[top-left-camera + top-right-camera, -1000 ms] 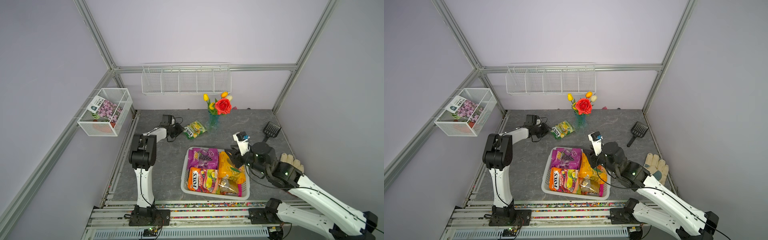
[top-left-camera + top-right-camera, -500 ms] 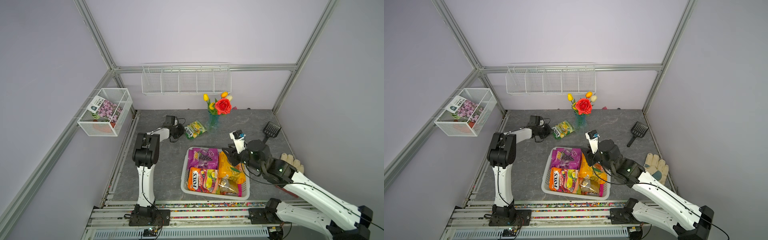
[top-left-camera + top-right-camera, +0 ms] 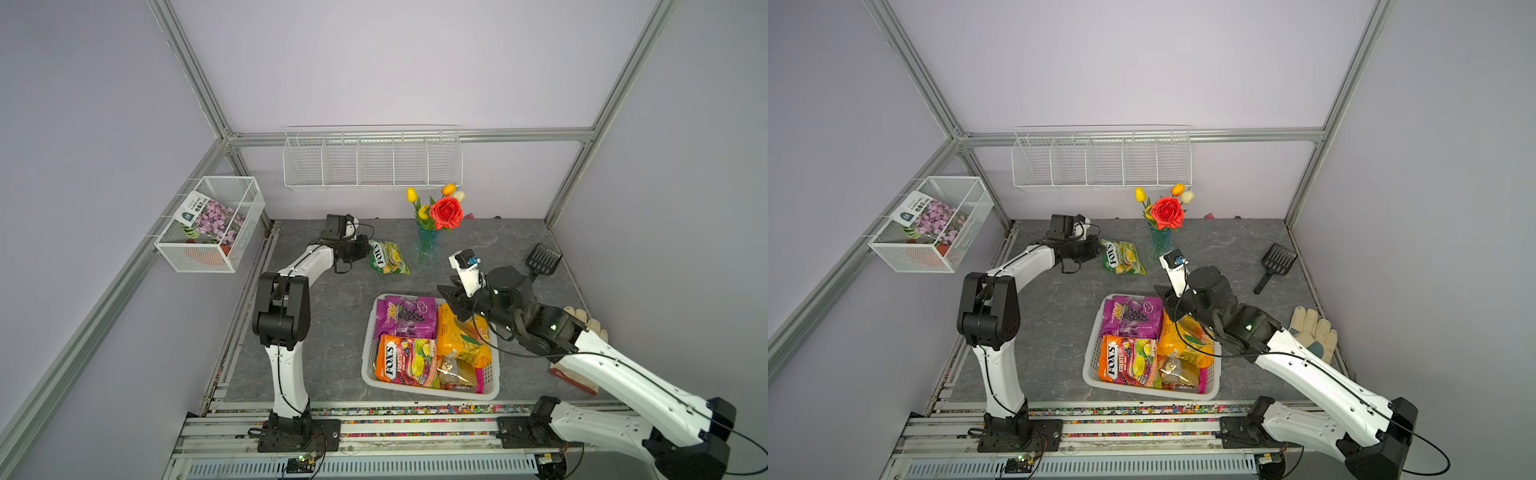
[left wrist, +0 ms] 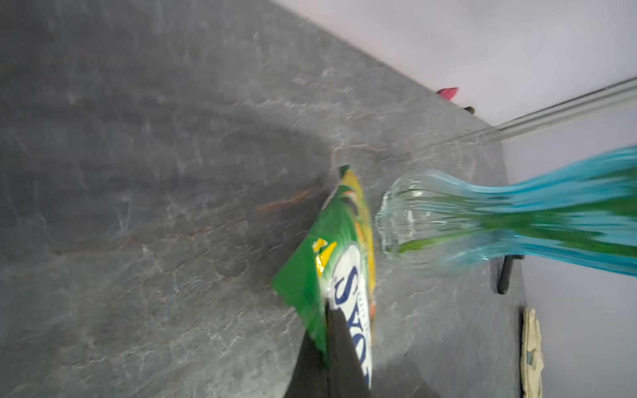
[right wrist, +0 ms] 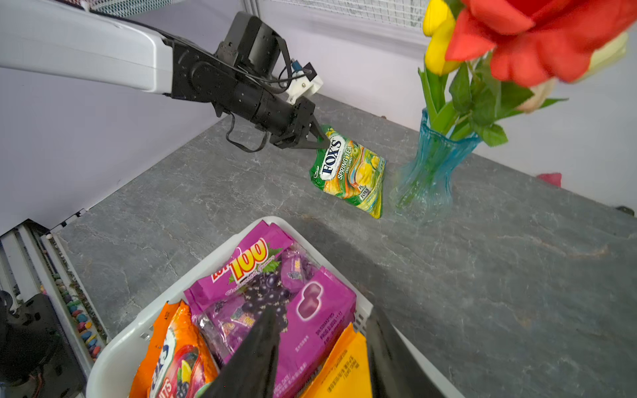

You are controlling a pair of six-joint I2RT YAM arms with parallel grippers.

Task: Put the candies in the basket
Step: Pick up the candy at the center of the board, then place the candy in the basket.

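A: Five bags lie in the basket (image 3: 368, 365): the purple bag (image 3: 406, 316), the orange FOX'S bag (image 3: 405, 360), the mango bag (image 3: 455, 332), and under it the gold bag (image 3: 463, 356) and the pink bag (image 3: 479, 380), both only partly visible.

B: And the sixth?

A: The green bag (image 3: 1123, 257) is on the grey table (image 3: 1054, 324) near the back wall, just beside the blue vase (image 3: 1159, 243) and well apart from the basket.

B: What has hold of it?

A: The left gripper (image 5: 319, 141) is clamped on the bag's top edge; in the right wrist view its fingertips (image 5: 312, 129) pinch the corner nearest the arm. The rest of the bag looks to be resting on the table, though I cannot tell for certain.

B: And the right gripper?

A: The right gripper (image 5: 320, 348) hangs over the far end of the basket, above the purple and mango bags. Its jaws stand apart with nothing between them.

B: Anything else around?

A: A black scoop (image 3: 1276, 266) and a glove (image 3: 1312, 332) lie on the right side of the table.
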